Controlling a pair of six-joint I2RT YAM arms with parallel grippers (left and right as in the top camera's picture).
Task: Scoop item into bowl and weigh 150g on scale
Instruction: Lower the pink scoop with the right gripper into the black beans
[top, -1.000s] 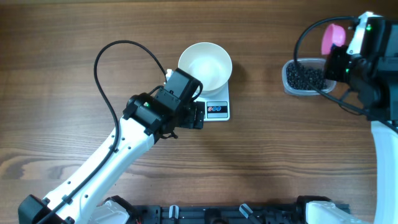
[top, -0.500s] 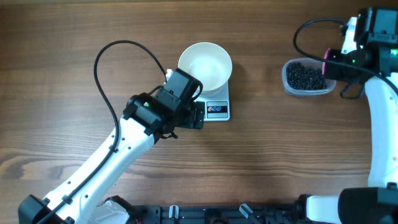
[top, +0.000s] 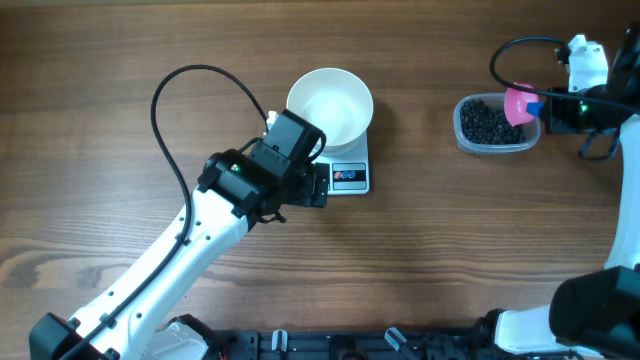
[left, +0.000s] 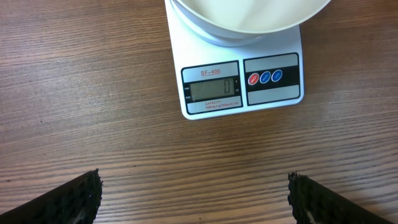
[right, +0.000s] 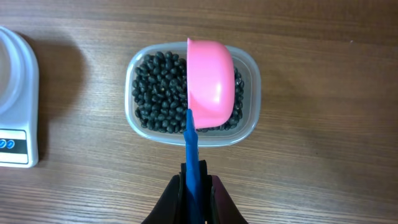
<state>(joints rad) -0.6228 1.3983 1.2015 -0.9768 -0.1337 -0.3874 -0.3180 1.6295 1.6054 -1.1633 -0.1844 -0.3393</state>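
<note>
- Beans (right: 158, 87) — a loose dark heap filling the tub (right: 250, 81), straight ahead of the right gripper (right: 194, 185), just past its fingertips.
- The scoop (right: 211, 78) is over the tub's right half, turned on its side with its mouth facing that gripper's left. I cannot tell whether its edge is in the beans.
- The right gripper's fingers are pressed together on the scoop's thin blue handle (right: 191, 146), which runs forward from between them.
- The bowl (top: 330, 105) sits on the scale (top: 350, 178), well off to that gripper's left, and shows no beans inside. The display (left: 213, 91) reads zero.
- The left gripper (left: 194, 196) has its fingers spread wide and holds nothing. The scale lies just ahead of them, with a strip of table (left: 93, 124) between.
- Step in hand, as I judge it: the first scoop — loading, not yet carrying.
- The next move calls for sweeping the mouth leftward through the heap, then rolling the scoop level so the load stays in. After that it must lift clear of the tub wall and travel left to the bowl.
</note>
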